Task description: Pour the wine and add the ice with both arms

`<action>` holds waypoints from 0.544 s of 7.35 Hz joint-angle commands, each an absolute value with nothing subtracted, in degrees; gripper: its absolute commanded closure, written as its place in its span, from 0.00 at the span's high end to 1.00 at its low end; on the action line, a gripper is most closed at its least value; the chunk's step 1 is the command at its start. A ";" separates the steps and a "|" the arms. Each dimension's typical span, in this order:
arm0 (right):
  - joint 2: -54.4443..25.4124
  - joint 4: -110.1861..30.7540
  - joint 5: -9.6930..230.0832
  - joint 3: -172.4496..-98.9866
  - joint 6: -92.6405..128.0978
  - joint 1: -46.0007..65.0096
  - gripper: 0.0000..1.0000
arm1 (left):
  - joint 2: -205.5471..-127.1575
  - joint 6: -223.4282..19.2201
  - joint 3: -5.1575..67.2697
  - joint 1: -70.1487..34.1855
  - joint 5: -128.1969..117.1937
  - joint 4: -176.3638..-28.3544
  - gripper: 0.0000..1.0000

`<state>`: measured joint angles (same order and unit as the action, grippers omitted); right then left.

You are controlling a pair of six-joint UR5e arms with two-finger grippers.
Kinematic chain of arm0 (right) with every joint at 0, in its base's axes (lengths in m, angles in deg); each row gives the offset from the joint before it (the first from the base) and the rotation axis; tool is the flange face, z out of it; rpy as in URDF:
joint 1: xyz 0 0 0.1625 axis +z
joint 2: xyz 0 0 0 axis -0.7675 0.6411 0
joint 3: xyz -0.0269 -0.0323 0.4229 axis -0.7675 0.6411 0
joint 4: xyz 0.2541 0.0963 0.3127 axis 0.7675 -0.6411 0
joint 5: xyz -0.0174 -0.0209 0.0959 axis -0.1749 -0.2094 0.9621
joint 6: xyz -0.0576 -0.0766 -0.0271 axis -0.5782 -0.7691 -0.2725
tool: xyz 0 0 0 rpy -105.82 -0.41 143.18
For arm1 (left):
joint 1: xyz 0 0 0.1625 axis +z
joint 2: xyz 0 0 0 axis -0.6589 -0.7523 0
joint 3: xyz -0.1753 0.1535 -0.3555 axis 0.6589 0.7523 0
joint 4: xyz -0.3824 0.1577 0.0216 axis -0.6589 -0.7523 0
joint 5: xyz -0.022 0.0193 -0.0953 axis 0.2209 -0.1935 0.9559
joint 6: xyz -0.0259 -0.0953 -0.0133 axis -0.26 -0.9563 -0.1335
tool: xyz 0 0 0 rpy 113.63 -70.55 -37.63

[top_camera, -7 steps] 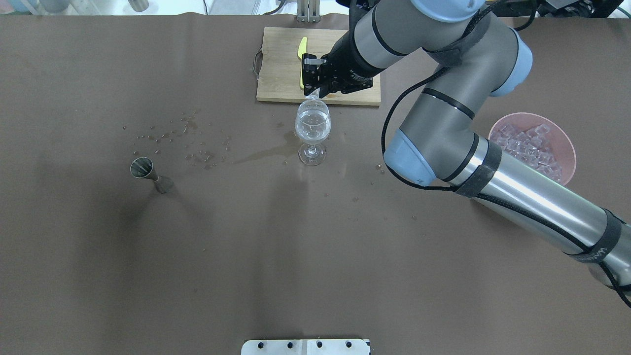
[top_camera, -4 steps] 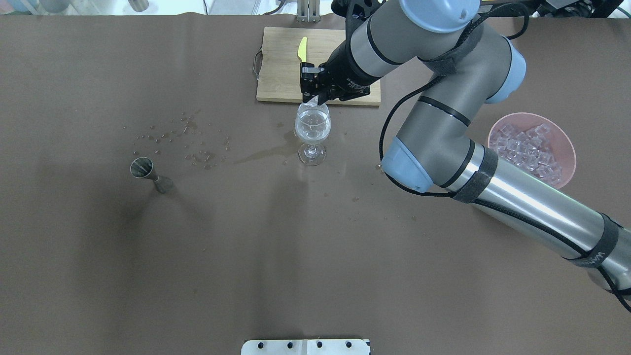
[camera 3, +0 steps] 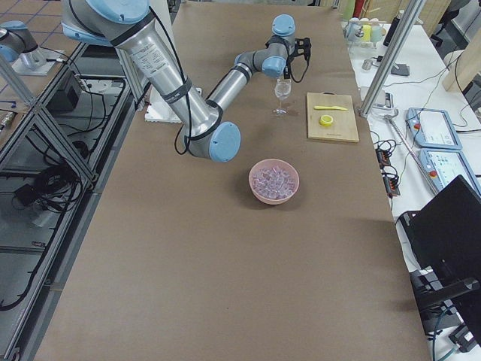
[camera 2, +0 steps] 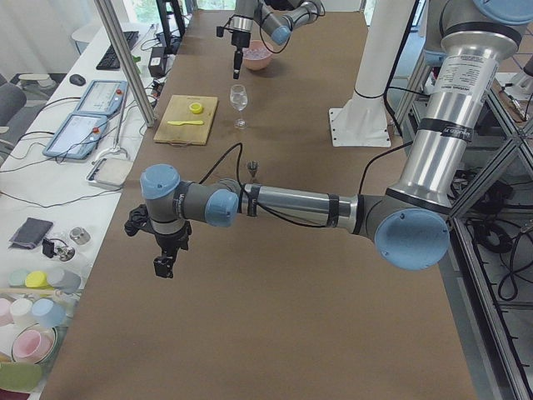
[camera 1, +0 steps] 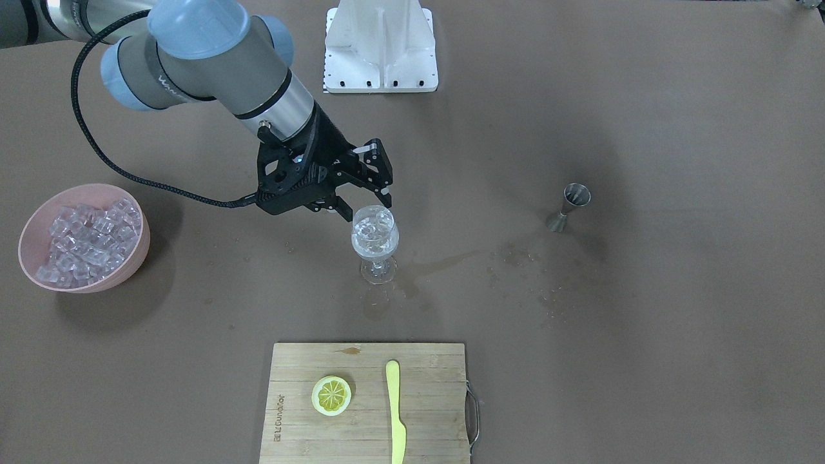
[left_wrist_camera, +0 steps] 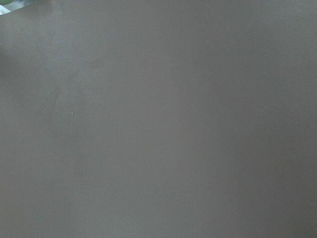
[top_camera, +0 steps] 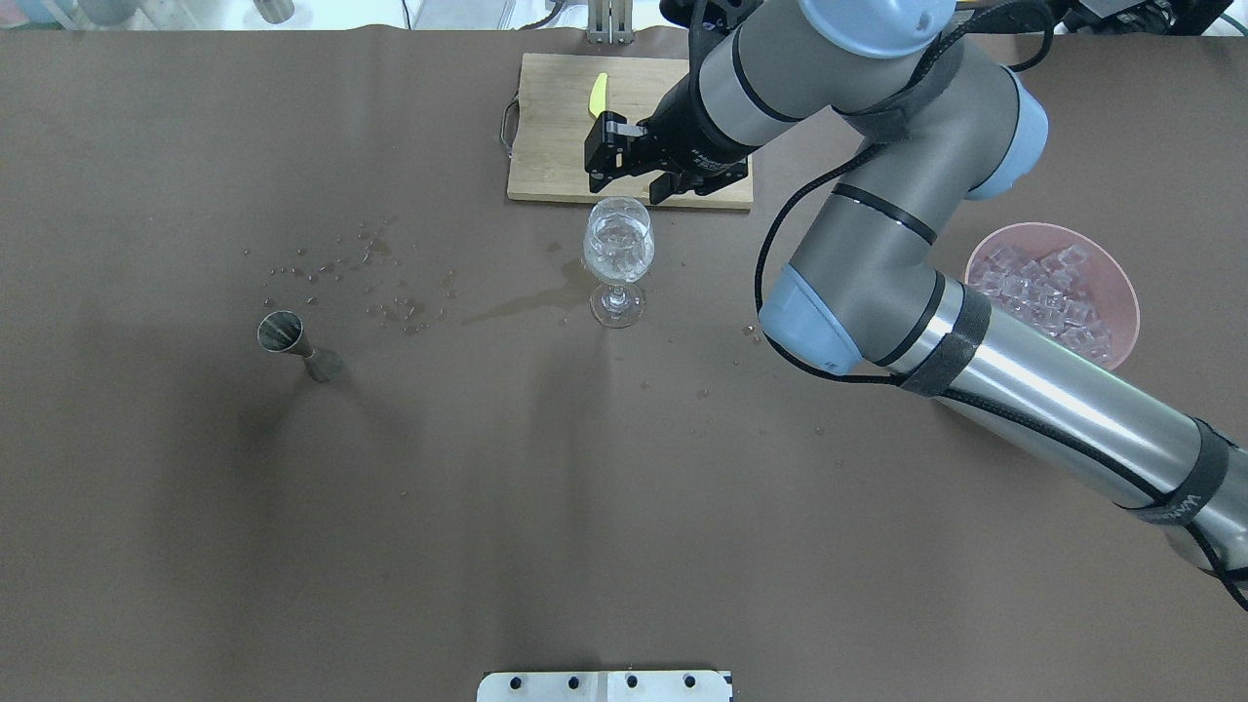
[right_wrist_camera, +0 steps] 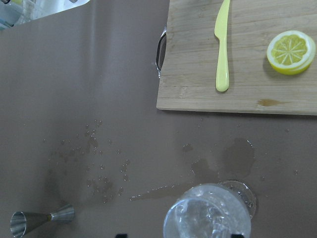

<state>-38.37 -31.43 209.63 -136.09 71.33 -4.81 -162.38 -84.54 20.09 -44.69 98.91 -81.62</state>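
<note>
Though clear — ice [camera 1: 87, 241] whitish, glassy.

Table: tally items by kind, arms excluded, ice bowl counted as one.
wine glass: 1
jigger: 1
pink ice bowl: 1
cutting board: 1
lemon slice: 1
yellow knife: 1
Total: 6

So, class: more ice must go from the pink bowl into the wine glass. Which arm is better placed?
Right. The right gripper hangs open just above the wine glass, and the pink bowl of ice sits on that arm's side. The left gripper is far off, well beyond the jigger.
</note>
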 commanded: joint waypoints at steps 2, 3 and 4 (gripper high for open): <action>-32.68 -37.40 221.95 -144.38 70.14 5.38 1.00 | -162.40 -84.39 20.24 -44.74 99.00 -81.70 0.98; -28.47 -37.50 226.61 -145.54 65.00 10.73 1.00 | -162.40 -84.12 20.24 -44.74 99.00 -81.70 0.98; -23.29 -37.50 229.27 -146.69 58.07 15.57 1.00 | -162.40 -84.03 20.24 -45.35 99.17 -81.70 0.98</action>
